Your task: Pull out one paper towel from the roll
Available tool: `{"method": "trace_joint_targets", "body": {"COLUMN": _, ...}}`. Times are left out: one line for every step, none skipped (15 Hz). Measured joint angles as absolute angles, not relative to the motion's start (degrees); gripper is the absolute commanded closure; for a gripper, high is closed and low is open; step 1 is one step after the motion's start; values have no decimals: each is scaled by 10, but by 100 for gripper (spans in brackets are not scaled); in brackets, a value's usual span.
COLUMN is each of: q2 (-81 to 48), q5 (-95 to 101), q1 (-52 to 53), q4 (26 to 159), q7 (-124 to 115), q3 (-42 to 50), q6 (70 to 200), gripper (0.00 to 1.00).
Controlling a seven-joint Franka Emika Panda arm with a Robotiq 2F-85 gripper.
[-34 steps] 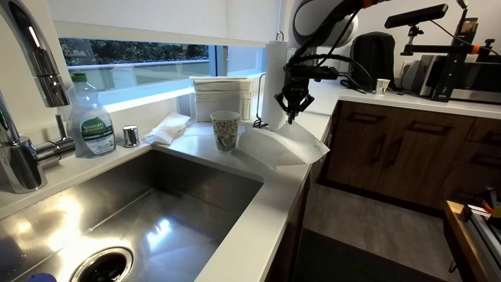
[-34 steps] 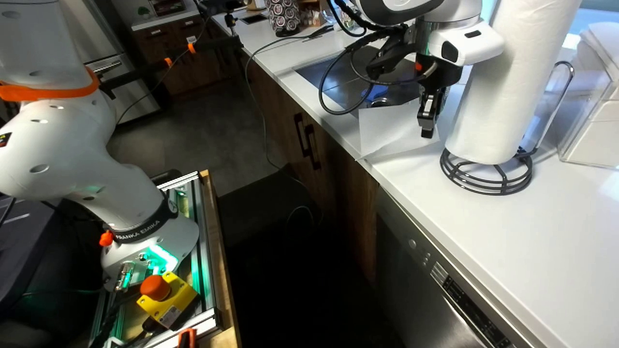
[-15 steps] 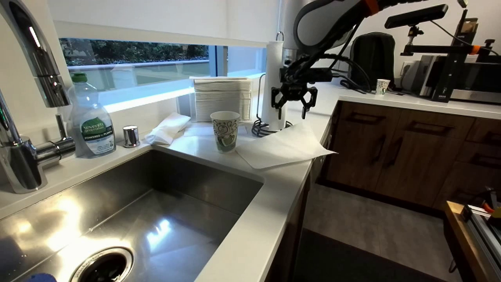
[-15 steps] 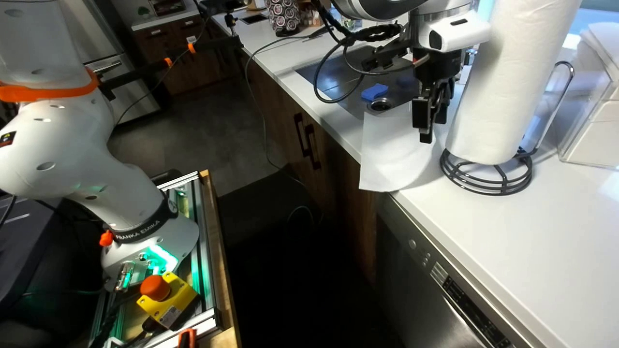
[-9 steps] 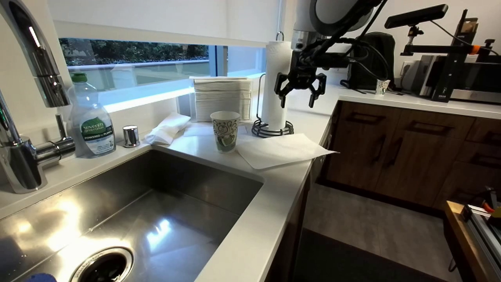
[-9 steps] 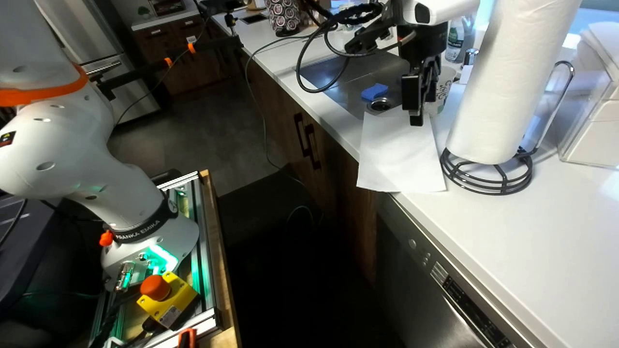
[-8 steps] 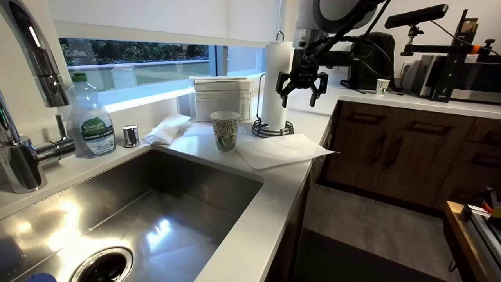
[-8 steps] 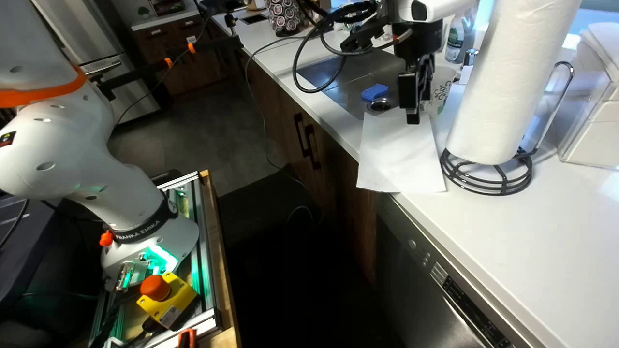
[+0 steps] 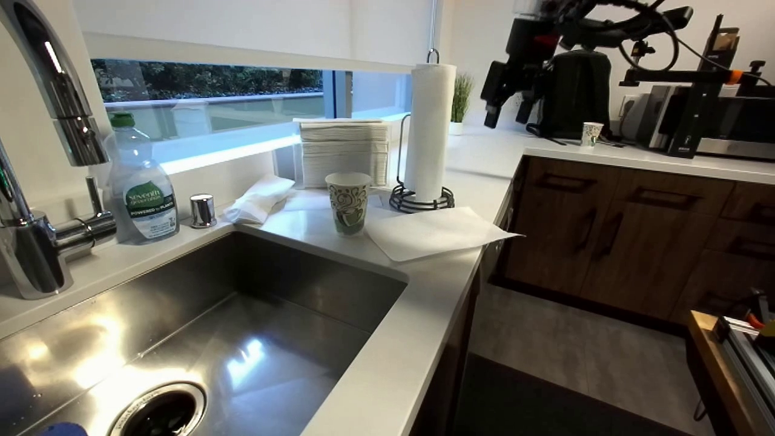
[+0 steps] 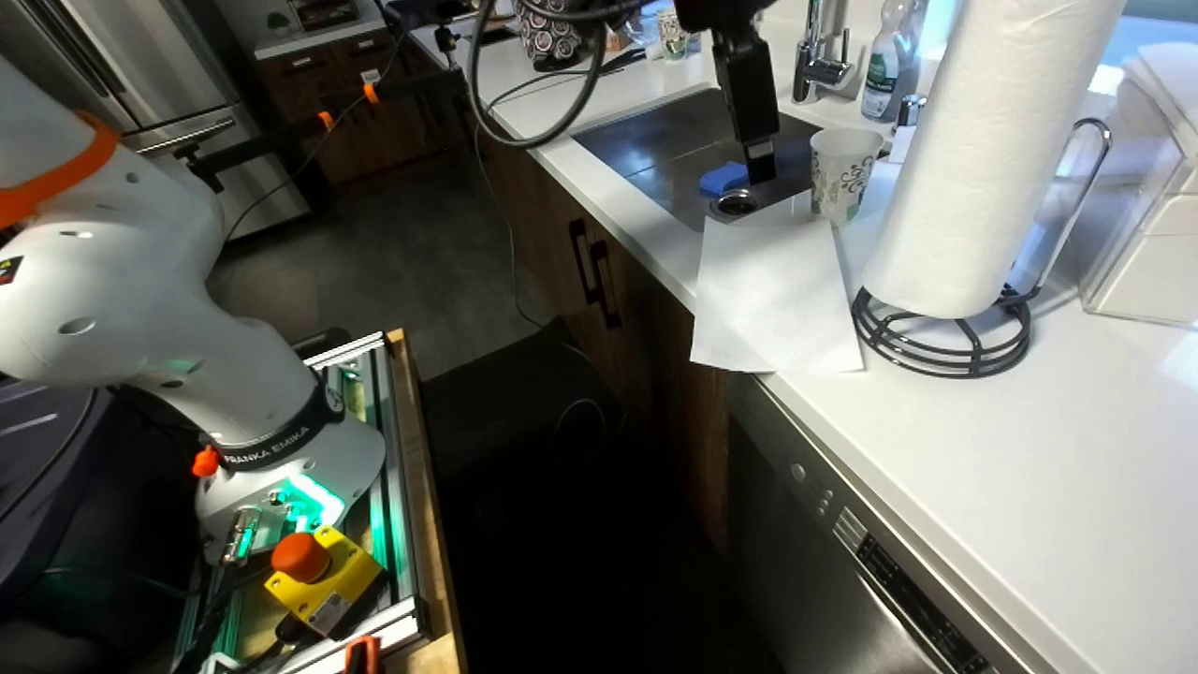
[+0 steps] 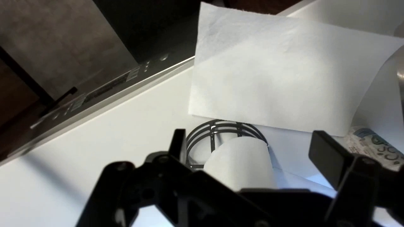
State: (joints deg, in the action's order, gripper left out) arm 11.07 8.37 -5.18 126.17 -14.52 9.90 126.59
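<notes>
Paper towel [image 10: 777, 300]: a thin white sheet, lying nearly flat on the white worktop [image 10: 1029, 440]. It is off the roll [image 10: 992, 159], and one corner pokes out past the front edge. In an exterior view it lies at 9 o'clock from the round wire base [image 10: 976, 358], just beside it.
Roll: tall and white, standing up on that wire base.
End effector [image 9: 508, 119]: hangs in the air, at 3 o'clock from the roll in an exterior view, well apart from the sheet. In the wrist view its two fingers [image 11: 328, 154] are spread wide, with a big gap between them.
Paper cup [image 9: 349, 206]: has a swirly pattern and stands up right next to the sheet, at 8 o'clock from the roll in an exterior view. I cannot tell if cup and sheet touch.
Stack of folded white paper [image 9: 345, 154]: in an exterior view, at 12 o'clock from the cup.
Dish soap bottle [image 9: 148, 200]: green cap, at 9 o'clock from the cup in an exterior view, with crumpled white paper [image 9: 260, 200] between the two.
Sink [image 10: 655, 154]: shiny steel, at 11 o'clock from the sheet in an exterior view. A small blue thing [image 10: 723, 178], hard to name, lies in it by the drain [image 10: 735, 203].
Dishwasher [image 10: 824, 543]: under the worktop, steel front.
</notes>
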Motion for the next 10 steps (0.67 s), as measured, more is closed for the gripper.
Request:
{"method": "trace_joint_targets", "body": {"q2": 138, "q5": 85, "q1": -58, "q4": 1268, "q7": -107, "q3": 99, "q6": 1252, "gripper": 0}}
{"method": "trace_joint_targets", "body": {"q2": 166, "q5": 85, "q1": -62, "q4": 1273, "q7": -69, "q3": 99, "q6": 1234, "gripper": 0}}
{"method": "trace_joint_targets", "body": {"q2": 194, "q5": 86, "q1": -65, "q4": 1277, "q7": -34, "q3": 99, "q6": 1214, "gripper": 0}}
{"method": "trace_joint_targets", "body": {"q2": 221, "q5": 86, "q1": -66, "q4": 1281, "q7": 0, "q3": 99, "q6": 1191, "gripper": 0}}
{"method": "trace_joint_targets", "body": {"q2": 246, "q5": 86, "q1": -66, "q4": 1283, "q7": 34, "q3": 99, "q6": 1169, "gripper": 0}}
{"method": "trace_joint_targets", "body": {"q2": 268, "q5": 86, "q1": -66, "q4": 1285, "q7": 66, "q3": 99, "q6": 1146, "gripper": 0}}
{"method": "trace_joint_targets", "body": {"q2": 289, "q5": 86, "q1": -65, "q4": 1286, "q7": 97, "q3": 99, "q6": 1125, "gripper": 0}}
{"method": "trace_joint_targets", "body": {"q2": 305, "q5": 86, "q1": -64, "q4": 1288, "q7": 119, "q3": 99, "q6": 1111, "gripper": 0}}
{"method": "trace_joint_targets", "body": {"q2": 316, "q5": 86, "q1": -64, "q4": 1291, "q7": 129, "q3": 99, "q6": 1107, "gripper": 0}}
{"method": "trace_joint_targets", "body": {"q2": 321, "q5": 86, "q1": -64, "q4": 1295, "q7": 134, "q3": 99, "q6": 1106, "gripper": 0}}
